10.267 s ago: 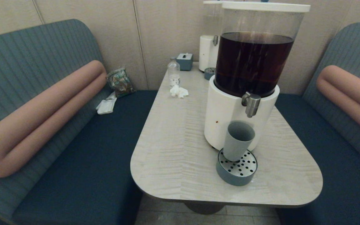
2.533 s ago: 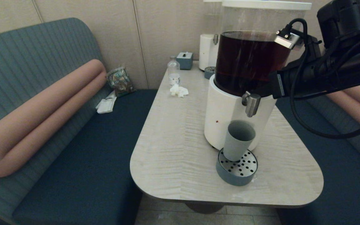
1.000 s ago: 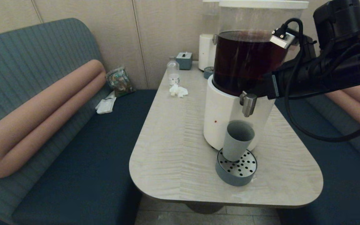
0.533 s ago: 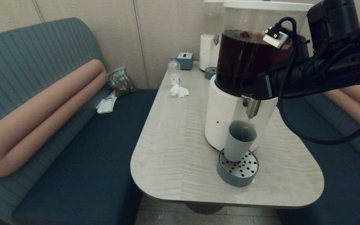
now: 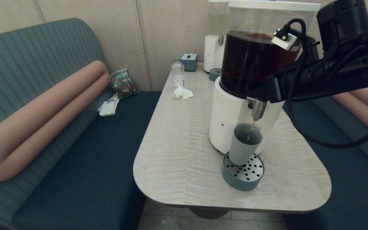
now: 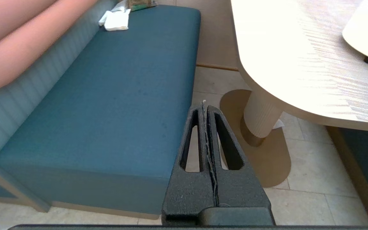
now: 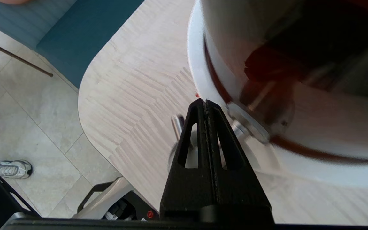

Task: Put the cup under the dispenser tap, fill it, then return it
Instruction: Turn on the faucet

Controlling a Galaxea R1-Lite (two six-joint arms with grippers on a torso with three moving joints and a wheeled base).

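Observation:
The grey-green cup (image 5: 244, 144) stands upright on the round perforated drip tray (image 5: 243, 179), directly under the steel dispenser tap (image 5: 258, 110). A thin brown stream (image 5: 252, 125) falls from the tap into the cup. My right gripper (image 5: 251, 94) is shut with nothing between its fingers, and its tip rests on the top of the tap, against the white base (image 5: 228, 118). In the right wrist view the shut right gripper (image 7: 205, 101) lies beside the steel tap (image 7: 178, 122). My left gripper (image 6: 204, 107) is shut and parked low beside the bench, below the table edge.
The dark liquid tank (image 5: 251, 60) towers over the table (image 5: 177, 153). At the far end stand a smaller white dispenser (image 5: 211, 52), a bottle (image 5: 177, 74), a tissue box (image 5: 188, 61) and a crumpled tissue (image 5: 183, 93). Blue benches flank the table.
Over the last second my right gripper has moved slightly left at the top of the tap. A brown stream has begun to fall into the cup. The cup has stayed in place.

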